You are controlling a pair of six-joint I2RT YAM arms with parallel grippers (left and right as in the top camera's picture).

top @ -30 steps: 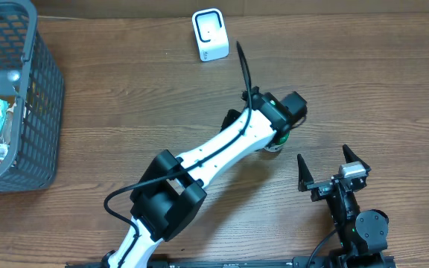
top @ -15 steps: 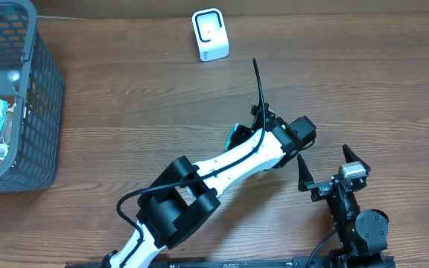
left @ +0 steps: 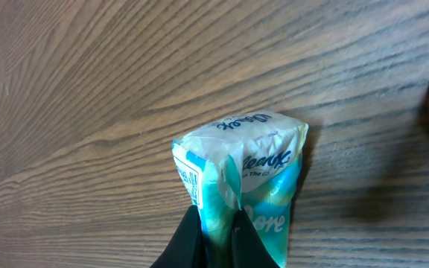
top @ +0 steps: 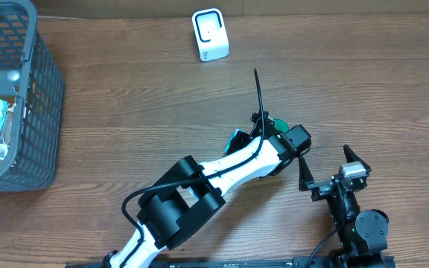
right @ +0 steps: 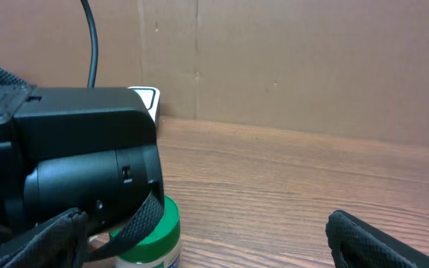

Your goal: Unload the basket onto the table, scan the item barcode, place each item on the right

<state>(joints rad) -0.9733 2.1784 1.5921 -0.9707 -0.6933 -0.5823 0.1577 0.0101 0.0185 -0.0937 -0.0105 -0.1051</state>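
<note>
My left gripper (left: 214, 225) is shut on the lower end of a teal and white soft packet (left: 248, 167), which hangs just above the wood table. A small printed panel (left: 189, 181) shows on the packet's left side. In the overhead view only a teal corner of the packet (top: 235, 138) peeks out beside the left wrist (top: 285, 141). The white scanner (top: 210, 34) stands at the far edge, well away from the packet, and the scanner (right: 147, 99) also shows behind the left arm. My right gripper (top: 324, 158) is open and holds nothing.
A green-capped bottle (right: 157, 227) stands beyond the left wrist, its cap (top: 278, 123) just visible from above. A dark mesh basket (top: 28, 112) holding several packets stands at the far left. A cardboard wall (right: 311, 59) backs the table.
The left arm has swung back toward the near edge and turned its wrist. The teal packet now shows beside the wrist. The right arm has not moved.
</note>
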